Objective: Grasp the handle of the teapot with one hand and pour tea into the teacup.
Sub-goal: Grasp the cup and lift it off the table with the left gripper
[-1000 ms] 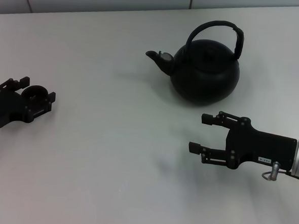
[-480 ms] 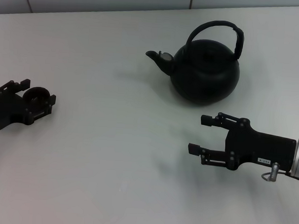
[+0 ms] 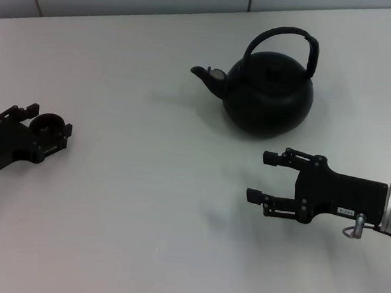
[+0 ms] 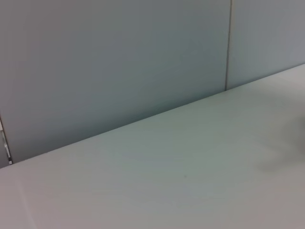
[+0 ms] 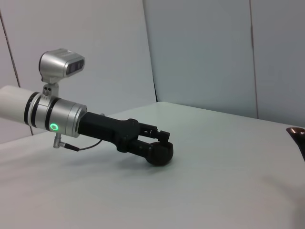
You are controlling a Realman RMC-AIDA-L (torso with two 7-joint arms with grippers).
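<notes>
The teapot (image 3: 268,94) is shown standing upright on the white table (image 3: 145,203) in the upper right of the head view, its spout (image 3: 206,77) directed toward frame left and its arched handle (image 3: 291,47) rising free above the lid, untouched by either arm. The right gripper (image 3: 260,177) is seen in the lower right of the frame, below the teapot and apart from it, with its two fingers spread wide and nothing between them. The left gripper (image 3: 47,125) is placed at the left edge of the frame, well apart from the teapot, and is closed around the teacup (image 3: 45,121), which is held low over the table; the same grasp is confirmed in the right wrist view, where the teacup (image 5: 159,152) is pinched at the fingertips of the left gripper (image 5: 161,143). Several risks can be judged from this arrangement. If the handle is approached too low, the round body may be struck and the teapot pushed or tipped. If the hoop is caught off-centre, the pot may swing when lifted. Because the cup is very small and far from the spout, tea may be spilled unless the two are first brought close together.
</notes>
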